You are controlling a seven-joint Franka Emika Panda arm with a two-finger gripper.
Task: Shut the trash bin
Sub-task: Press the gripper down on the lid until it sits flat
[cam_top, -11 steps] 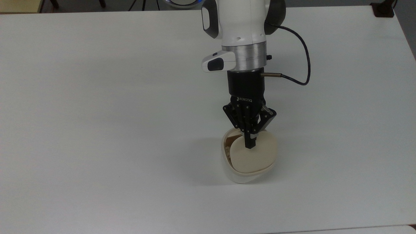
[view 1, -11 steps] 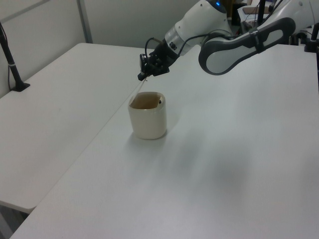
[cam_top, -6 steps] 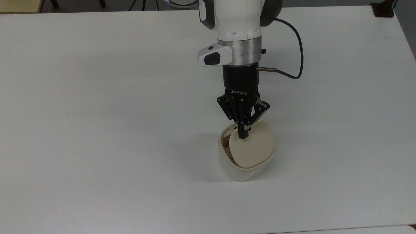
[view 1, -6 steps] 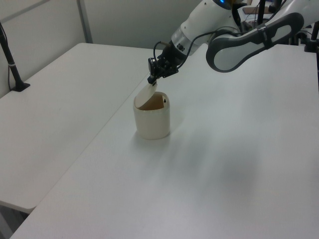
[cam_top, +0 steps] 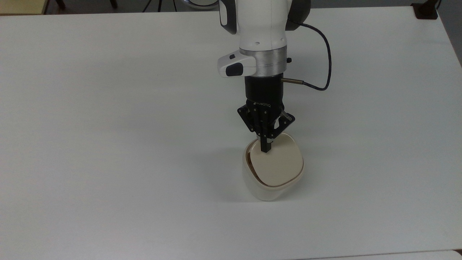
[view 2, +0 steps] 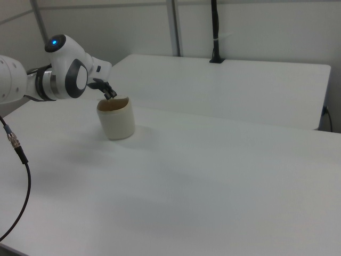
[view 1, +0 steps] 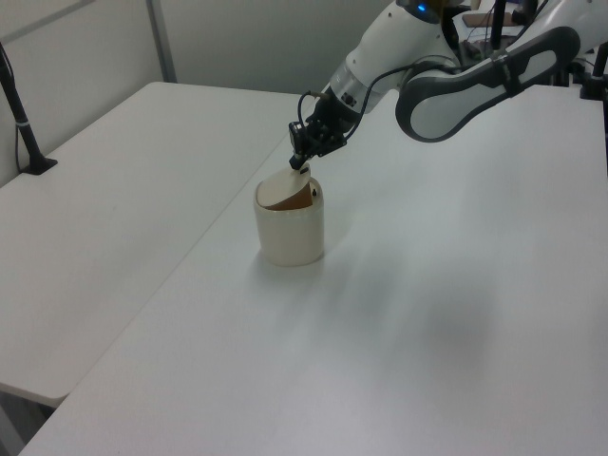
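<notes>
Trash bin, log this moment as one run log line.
task: close trash bin | lid: tilted, gap at the top view's left, not seated | pincer: shut, on lid's raised edge | table: white

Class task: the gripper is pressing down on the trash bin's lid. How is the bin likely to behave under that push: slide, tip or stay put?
The trash bin looks light, thin plastic on a smooth table, so it may well slide. It is fairly tall and the gripper presses near one edge of the lid, so it might tip. The lid looks stiff; a dark gap remains at the top view's left.
</notes>
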